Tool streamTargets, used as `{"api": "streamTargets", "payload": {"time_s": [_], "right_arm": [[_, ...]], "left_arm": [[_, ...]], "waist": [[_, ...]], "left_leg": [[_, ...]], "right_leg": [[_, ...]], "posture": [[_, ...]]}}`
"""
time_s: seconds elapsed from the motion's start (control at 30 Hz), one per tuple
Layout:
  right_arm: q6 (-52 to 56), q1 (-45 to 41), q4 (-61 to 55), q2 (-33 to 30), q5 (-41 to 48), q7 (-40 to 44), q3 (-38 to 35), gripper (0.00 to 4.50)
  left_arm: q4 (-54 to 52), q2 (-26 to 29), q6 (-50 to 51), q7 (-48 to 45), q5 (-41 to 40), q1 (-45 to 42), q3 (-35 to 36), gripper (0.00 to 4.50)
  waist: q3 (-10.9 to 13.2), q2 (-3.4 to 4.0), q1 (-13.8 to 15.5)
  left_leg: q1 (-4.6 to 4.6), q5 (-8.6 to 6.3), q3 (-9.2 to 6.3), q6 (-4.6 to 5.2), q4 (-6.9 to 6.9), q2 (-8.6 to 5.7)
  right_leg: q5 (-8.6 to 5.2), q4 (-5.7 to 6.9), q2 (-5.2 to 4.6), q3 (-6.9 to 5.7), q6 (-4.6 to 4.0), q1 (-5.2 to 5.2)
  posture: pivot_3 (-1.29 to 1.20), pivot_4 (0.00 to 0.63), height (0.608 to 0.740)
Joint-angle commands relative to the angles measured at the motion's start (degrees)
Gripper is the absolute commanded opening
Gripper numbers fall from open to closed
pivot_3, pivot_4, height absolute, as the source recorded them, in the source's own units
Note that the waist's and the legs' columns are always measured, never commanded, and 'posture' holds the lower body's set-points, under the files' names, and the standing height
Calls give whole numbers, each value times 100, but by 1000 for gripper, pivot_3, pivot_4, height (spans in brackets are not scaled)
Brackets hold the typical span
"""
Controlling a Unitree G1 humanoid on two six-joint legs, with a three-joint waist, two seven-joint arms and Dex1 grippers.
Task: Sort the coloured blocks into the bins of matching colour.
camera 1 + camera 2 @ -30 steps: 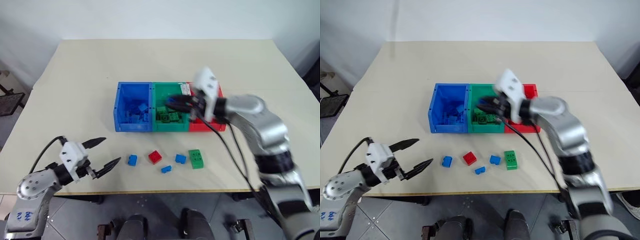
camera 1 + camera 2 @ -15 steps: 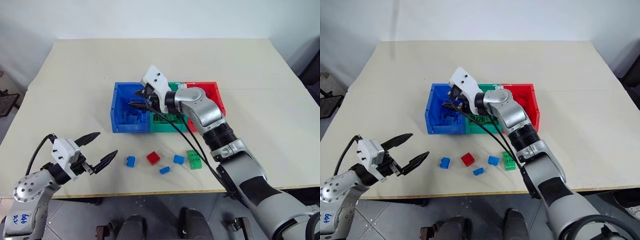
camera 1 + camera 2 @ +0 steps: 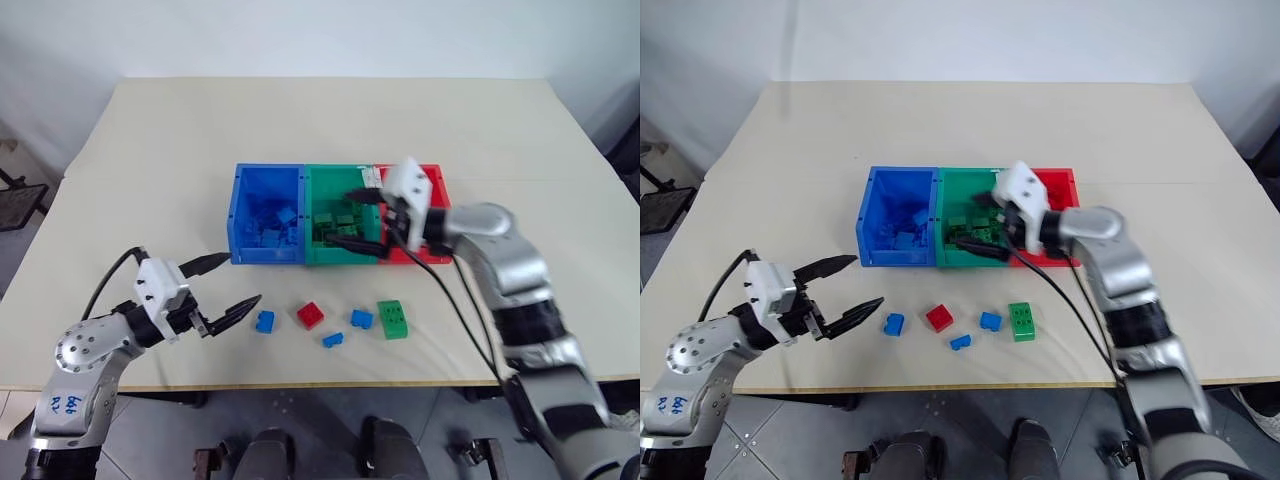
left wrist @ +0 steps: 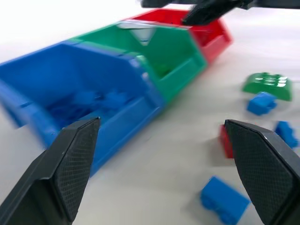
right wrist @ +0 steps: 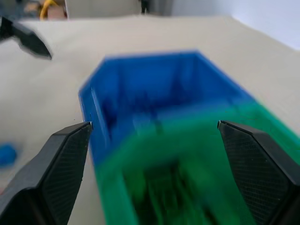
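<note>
Just ahead of our left hand, on the pale surface, lies a loose row of blocks, and that is the relation the coming move turns on. Nearest to its fingertips is a blue block, a little beyond them and apart from them; past it, going away from that hand toward our right, come the red block, a small blue block, another blue block and the flat green block, whose long side runs roughly away from us toward the bins. Our left hand's fingers stand wide apart with nothing between them, pointing along the surface at this row. Our right hand sits over the green bin, fingers also spread and holding nothing, with the blue bin beyond its tips and the red bin on its other side. Blue and green blocks already lie in their bins. We judge the left hand the nearer one for the first blue block, while the green block lies closer to the right arm's side, below the right hand and back toward us.
</note>
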Motion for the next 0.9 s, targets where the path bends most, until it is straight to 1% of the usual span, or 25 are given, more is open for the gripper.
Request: {"api": "streamTargets", "payload": {"time_s": [0.03,0.1,0.17,0.23,0.3,0.37,0.4,0.47,0.53,0.63,0.73,0.8,0.87,0.9], "right_arm": [[-31,996,-1047,-587,464,275,-708,4465],[-121,1773,-1481,-857,680,371,-1127,4465],[-383,2558,-1752,-1063,797,508,-1577,4465],[-603,2973,-1835,-1214,775,604,-1742,4465],[-1339,3853,-1536,-1512,397,915,-2104,4465],[-2214,4547,-1147,-1700,101,1127,-2474,4465],[-2381,4767,-1037,-1752,63,1141,-2587,4465],[-2241,5016,-1024,-1782,199,1089,-2711,4465],[-2209,5067,-1057,-1791,303,1097,-2707,4465],[-2042,4938,-1255,-1772,497,1100,-2501,4465],[-1844,4665,-1387,-1816,513,1098,-2143,4465],[-1646,3944,-1107,-1776,360,1287,-1450,4465],[-1798,3212,-555,-1632,91,1460,-875,4465],[-1892,2997,-339,-1595,11,1510,-724,4465]], "left_arm": [[-63,181,10,-384,96,-227,-398,4500],[64,248,80,-617,129,-471,-680,4500],[231,284,-110,-867,334,-725,-989,4500],[329,285,-224,-991,432,-844,-1123,4500],[467,250,-126,-1166,441,-1056,-1340,4500],[623,215,-28,-1275,504,-1285,-1564,4500],[664,191,-39,-1349,488,-1355,-1617,4500],[748,148,-163,-1475,475,-1457,-1652,4500],[841,132,-309,-1557,516,-1507,-1655,4500],[992,132,-528,-1615,599,-1528,-1631,4500],[1041,135,-646,-1644,634,-1503,-1609,4500],[926,196,-662,-1652,570,-1315,-1514,4500],[805,279,-624,-1648,521,-1137,-1426,4500],[771,301,-606,-1651,516,-1100,-1409,4500]], "waist": [[0,-1,52],[0,0,107],[0,0,129],[0,0,122],[-1,1,135],[-1,0,234],[-1,0,260],[-1,0,255],[-1,0,230],[-1,0,212],[-1,0,233],[-1,0,240],[-1,0,181],[-1,0,170]], "left_leg": [[0,-1,3,2,0,0],[2,-3,18,5,0,1],[5,-2,23,5,2,4],[9,-1,34,7,4,2],[17,-2,53,10,5,3],[19,-3,49,13,4,3],[19,-5,53,16,5,3],[23,-7,73,21,6,1],[27,-6,81,22,9,4],[53,-6,91,22,2,12],[56,-7,92,21,2,12],[56,-7,92,22,3,12],[58,-7,97,21,4,13],[58,-7,97,21,4,13]], "right_leg": [[0,-1,0,-1,0,1],[0,-8,-1,2,0,1],[0,-6,0,2,0,3],[0,-6,-1,11,0,4],[0,-9,0,25,0,5],[0,-7,0,22,0,7],[0,-10,-1,23,0,7],[0,-15,-4,29,1,7],[0,-15,-4,33,0,8],[1,-10,0,39,-2,18],[1,-11,-1,41,-2,20],[1,-12,-1,41,-2,20],[1,-15,0,45,-4,21],[1,-17,0,46,-5,21]], "posture": [[0,150,740],[0,150,740],[0,150,740],[0,150,740],[0,150,740],[0,150,740],[0,150,740],[0,150,740],[0,150,740],[0,150,740],[0,150,740],[0,150,740],[0,150,740],[0,150,740]]}}
